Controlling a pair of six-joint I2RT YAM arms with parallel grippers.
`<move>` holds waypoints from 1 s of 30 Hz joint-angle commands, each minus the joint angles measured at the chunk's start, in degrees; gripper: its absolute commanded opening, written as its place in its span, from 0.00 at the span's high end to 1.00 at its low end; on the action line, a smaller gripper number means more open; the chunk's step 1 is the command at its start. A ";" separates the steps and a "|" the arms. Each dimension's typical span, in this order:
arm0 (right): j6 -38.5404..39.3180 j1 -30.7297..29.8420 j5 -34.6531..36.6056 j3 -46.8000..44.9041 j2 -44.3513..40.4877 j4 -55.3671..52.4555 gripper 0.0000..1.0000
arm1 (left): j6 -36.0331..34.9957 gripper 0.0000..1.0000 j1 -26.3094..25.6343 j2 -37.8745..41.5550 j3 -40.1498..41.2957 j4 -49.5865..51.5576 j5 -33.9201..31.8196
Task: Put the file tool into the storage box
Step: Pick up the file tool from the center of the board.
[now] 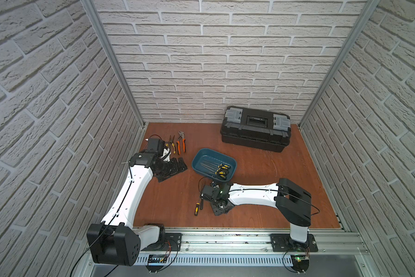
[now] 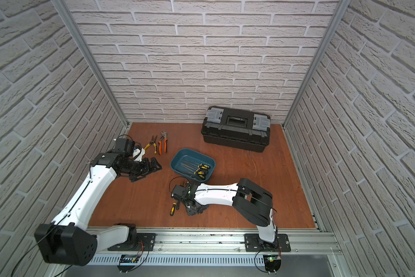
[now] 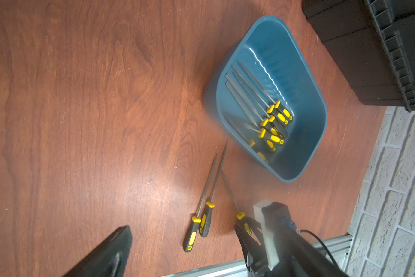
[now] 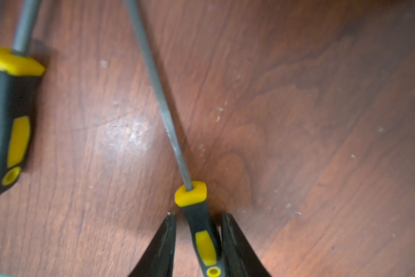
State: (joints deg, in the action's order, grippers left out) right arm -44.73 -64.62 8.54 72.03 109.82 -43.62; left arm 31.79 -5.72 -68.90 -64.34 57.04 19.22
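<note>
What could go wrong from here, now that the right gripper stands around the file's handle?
The right gripper straddles the handle of the file with a gap on one side: the file may twist when clamped. Its long blade could catch the storage box rim. Two other files lie close and could be knocked.

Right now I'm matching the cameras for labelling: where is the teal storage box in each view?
In a top view: storage box at mid-table, near picture centre.
In a top view: storage box same spot, just left of centre.
Left wrist: right of centre, seen whole.
Right wrist: not in it.
Shared landmark: black toolbox, in all three that show the box.
</note>
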 commanded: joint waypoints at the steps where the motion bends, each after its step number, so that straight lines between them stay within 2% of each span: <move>1: 4.47 -0.14 1.49 -0.71 2.42 2.04 0.69 | 0.45 0.02 -0.51 1.82 -0.76 1.31 -1.48; 7: 8.79 -0.32 1.22 -2.06 0.08 2.36 0.81 | 1.37 0.02 -1.03 4.33 -0.70 2.71 -2.69; 12: 13.61 -0.96 0.89 -3.45 -3.95 0.72 0.87 | 2.98 0.02 -1.74 6.69 -1.01 3.59 -3.26; 24: 20.84 -2.09 1.93 -0.23 -17.95 -7.43 0.89 | 6.47 0.02 -3.29 11.28 -3.00 4.22 -4.85; 30: 25.76 1.50 2.73 8.02 -18.50 -11.88 0.89 | 5.90 0.02 -3.25 6.78 -7.16 -0.06 -1.49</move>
State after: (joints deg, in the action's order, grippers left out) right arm -22.94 -65.36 10.09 76.79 91.81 -52.64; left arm 37.74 -8.75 -59.77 -68.88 61.04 15.90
